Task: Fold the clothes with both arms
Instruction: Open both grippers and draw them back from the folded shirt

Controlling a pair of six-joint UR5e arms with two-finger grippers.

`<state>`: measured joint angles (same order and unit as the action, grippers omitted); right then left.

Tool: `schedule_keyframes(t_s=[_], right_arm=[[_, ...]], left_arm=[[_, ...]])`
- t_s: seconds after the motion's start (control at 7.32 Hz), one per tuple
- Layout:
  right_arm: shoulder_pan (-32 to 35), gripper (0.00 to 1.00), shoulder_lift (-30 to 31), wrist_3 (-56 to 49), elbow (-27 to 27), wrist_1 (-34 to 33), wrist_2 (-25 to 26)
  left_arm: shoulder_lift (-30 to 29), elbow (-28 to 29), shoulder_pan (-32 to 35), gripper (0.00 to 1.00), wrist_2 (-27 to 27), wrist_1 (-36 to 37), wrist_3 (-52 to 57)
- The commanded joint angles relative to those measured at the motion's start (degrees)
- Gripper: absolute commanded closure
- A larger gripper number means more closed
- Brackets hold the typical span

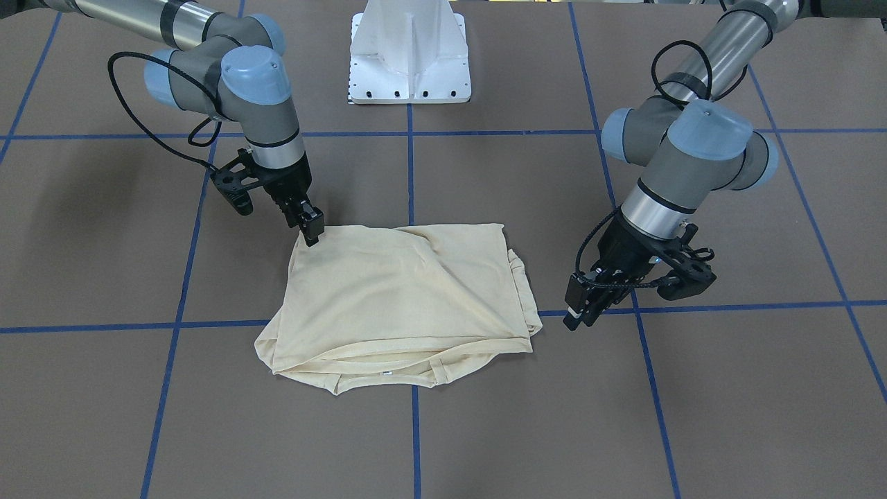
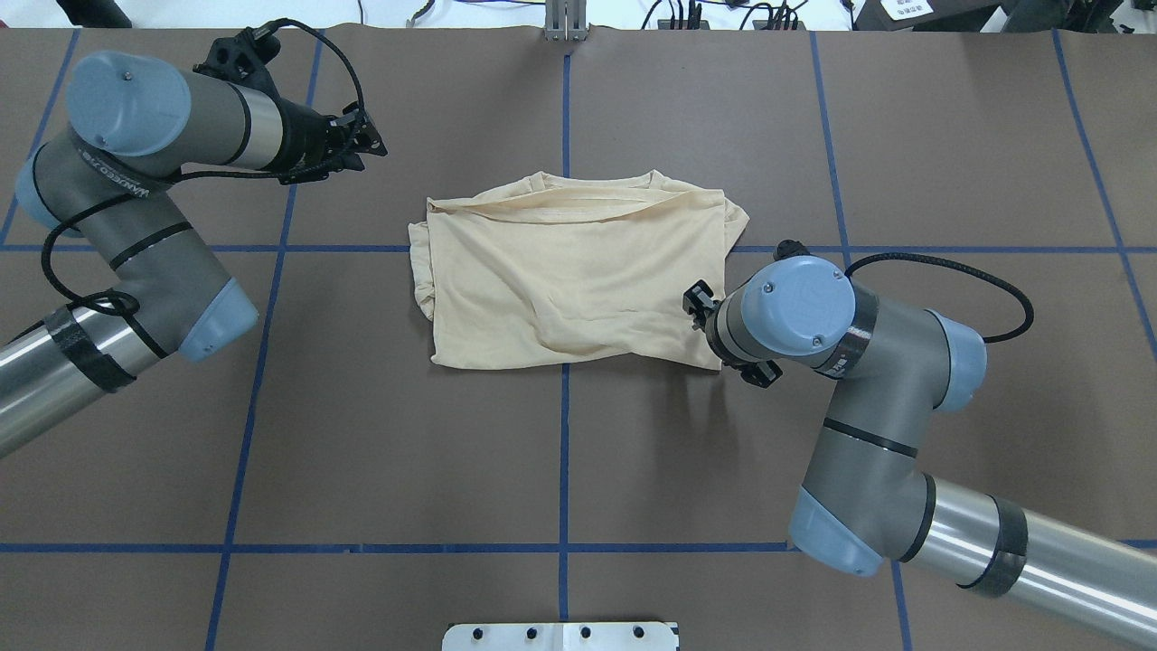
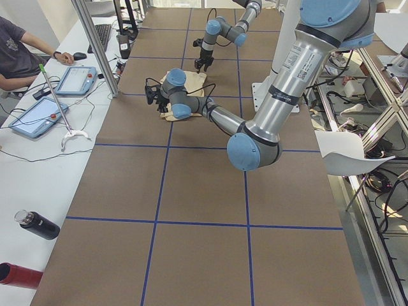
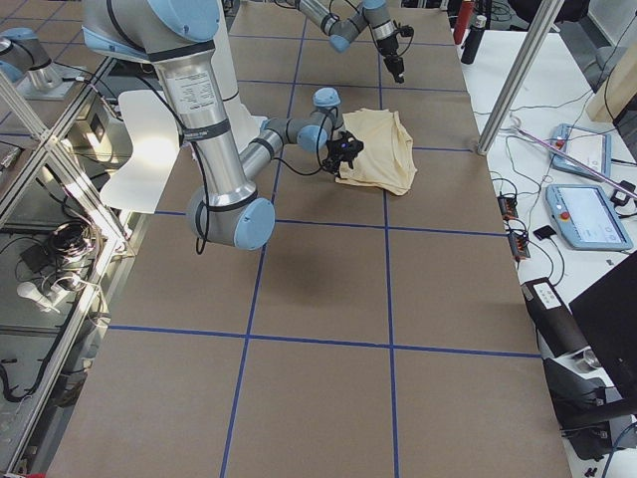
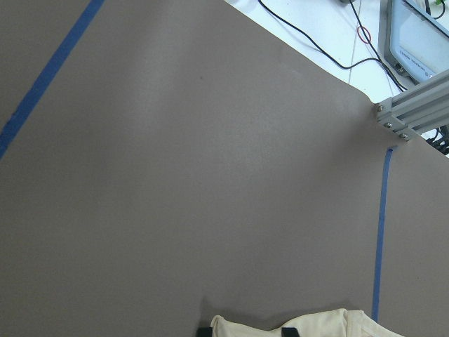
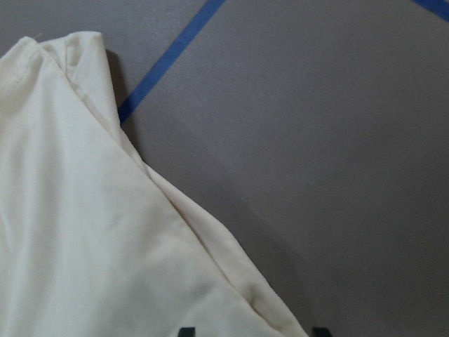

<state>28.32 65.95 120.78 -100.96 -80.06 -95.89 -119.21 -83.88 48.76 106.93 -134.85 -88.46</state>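
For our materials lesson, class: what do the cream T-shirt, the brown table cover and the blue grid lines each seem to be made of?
T-shirt: thin, soft knit fabric with a matte look; it creases and lies in limp layers.
Table cover: probably paper or a thin matte sheet; it is flat, dull and shows no shine.
Grid lines: likely adhesive tape; they are narrow, even blue strips.

Folded cream T-shirt (image 1: 402,291), flat

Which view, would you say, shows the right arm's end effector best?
The exterior front-facing view: the right end effector is unobstructed at the shirt corner. Overhead, its own wrist hides it; side views show it small; its wrist camera catches only fingertips.
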Motion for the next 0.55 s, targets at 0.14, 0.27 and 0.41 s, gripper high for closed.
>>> schedule_keyframes(t_s=[0.14, 0.27, 0.41], right_arm=[[-1.3, 0.43, 0.3, 0.3, 0.5, 0.0, 0.5], [-1.3, 0.61, 0.1, 0.4, 0.6, 0.0, 0.6], [-1.3, 1.00, 0.1, 0.4, 0.7, 0.0, 0.6]], left_arm=[[1.8, -0.9, 0.0, 0.56, -2.2, 0.0, 0.3], [2.6, -0.9, 0.0, 0.57, -3.6, 0.0, 1.4], [4.2, -2.2, 0.0, 0.57, -5.1, 0.1, 4.8]])
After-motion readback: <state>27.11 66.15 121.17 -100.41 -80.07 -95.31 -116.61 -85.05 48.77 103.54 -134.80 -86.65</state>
